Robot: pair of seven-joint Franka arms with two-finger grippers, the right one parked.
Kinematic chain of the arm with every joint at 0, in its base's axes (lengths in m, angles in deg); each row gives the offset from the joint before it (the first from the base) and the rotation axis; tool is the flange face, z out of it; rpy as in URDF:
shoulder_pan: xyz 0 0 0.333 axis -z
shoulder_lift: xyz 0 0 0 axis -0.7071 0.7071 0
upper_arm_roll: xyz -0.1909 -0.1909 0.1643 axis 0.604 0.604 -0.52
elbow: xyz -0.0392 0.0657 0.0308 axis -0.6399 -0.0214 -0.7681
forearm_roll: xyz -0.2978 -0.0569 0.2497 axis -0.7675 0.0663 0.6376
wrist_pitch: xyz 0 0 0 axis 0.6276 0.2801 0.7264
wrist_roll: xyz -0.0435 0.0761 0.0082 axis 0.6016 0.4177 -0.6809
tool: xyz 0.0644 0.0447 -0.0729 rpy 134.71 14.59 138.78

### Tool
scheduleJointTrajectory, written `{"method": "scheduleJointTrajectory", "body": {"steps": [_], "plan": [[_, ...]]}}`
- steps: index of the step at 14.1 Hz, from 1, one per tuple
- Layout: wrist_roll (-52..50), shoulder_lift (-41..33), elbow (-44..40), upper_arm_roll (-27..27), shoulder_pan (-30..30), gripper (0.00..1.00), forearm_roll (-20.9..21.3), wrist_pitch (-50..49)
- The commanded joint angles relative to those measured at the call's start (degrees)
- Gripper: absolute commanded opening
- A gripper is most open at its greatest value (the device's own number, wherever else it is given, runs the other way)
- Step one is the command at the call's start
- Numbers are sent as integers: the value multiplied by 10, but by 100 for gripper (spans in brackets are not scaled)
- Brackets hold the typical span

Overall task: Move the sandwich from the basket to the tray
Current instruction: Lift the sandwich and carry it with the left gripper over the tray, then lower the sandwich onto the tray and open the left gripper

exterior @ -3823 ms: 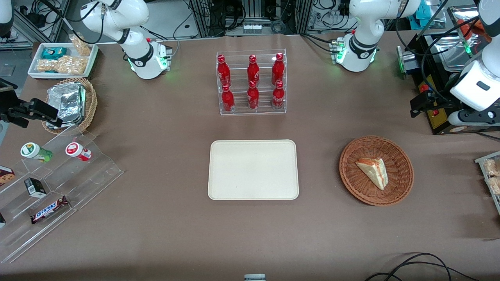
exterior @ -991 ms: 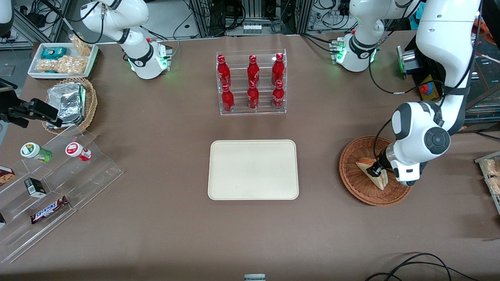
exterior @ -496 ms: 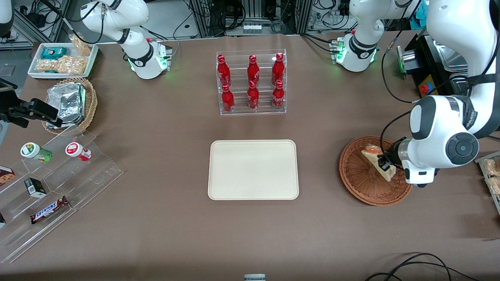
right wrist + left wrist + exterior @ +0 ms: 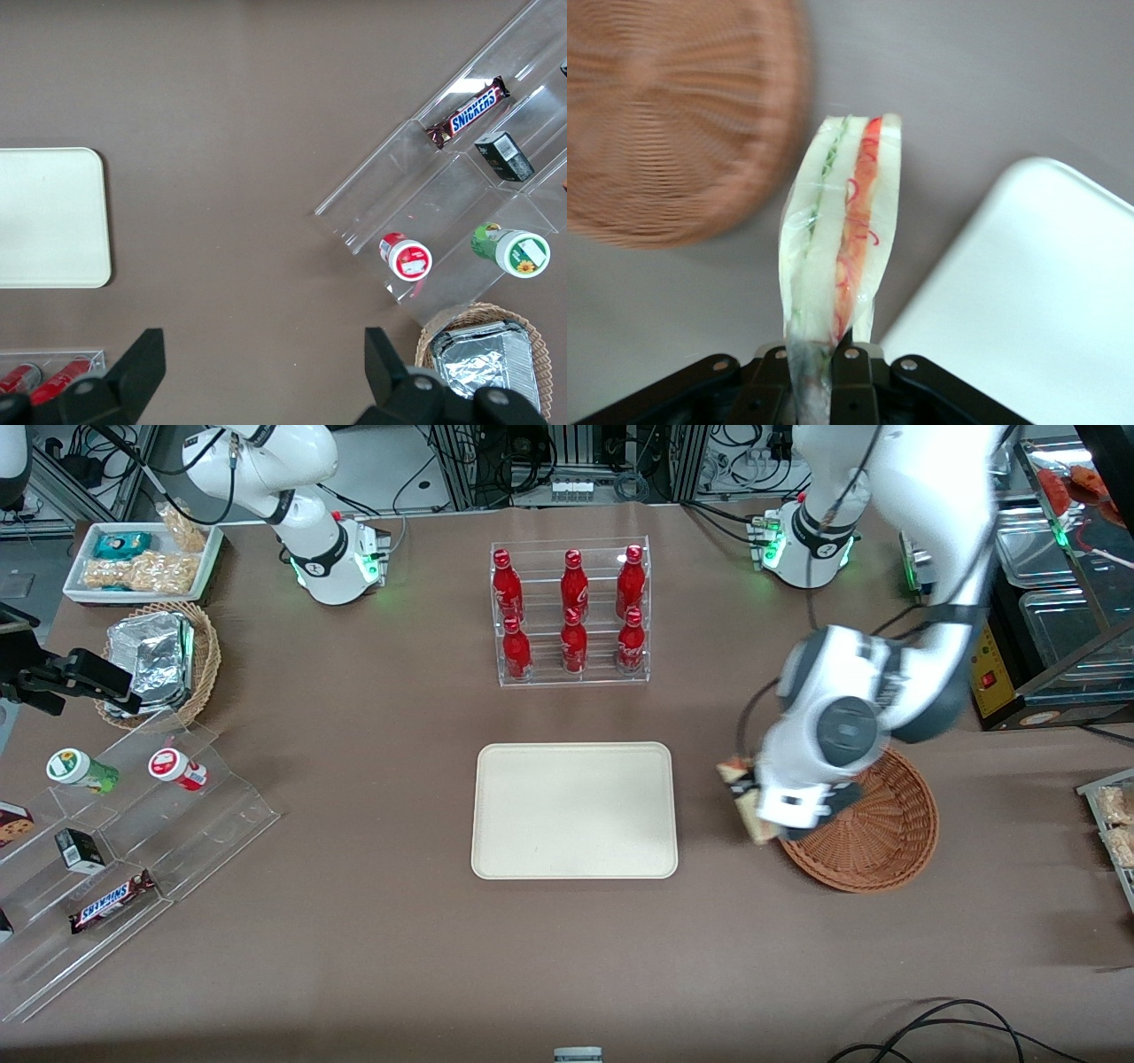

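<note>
1. Hand (image 4: 749,804) grasps the sandwich (image 4: 840,232) at its narrow end, fingers (image 4: 852,382) clamped on the wrapped wedge.
2. Sandwich is held in the air above bare worktop (image 4: 354,939), between the basket (image 4: 886,841) and the tray (image 4: 574,810), just beside the basket's rim.
3. Basket holds nothing; tray surface bare.
4. Wrist view: cut edge faces the camera, green and red filling layers visible.

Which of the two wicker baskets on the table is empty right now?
The reddish-brown basket toward the working arm's end is empty; the gripper holds the sandwich just outside its rim. The tan basket holds foil packs.
</note>
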Motion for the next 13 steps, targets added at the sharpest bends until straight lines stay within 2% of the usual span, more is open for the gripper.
{"method": "scheduleJointTrajectory", "body": {"steps": [1, 5, 8, 9, 13], "plan": [[-7, 76, -90, -6, 70, 10, -3, 20], [2, 156, -185, -6, 148, 9, -1, 42], [3, 190, -187, -7, 187, 9, 16, 113], [4, 196, -187, -6, 197, 9, 30, 122], [6, 208, -187, -7, 212, 10, 35, 124]]}}
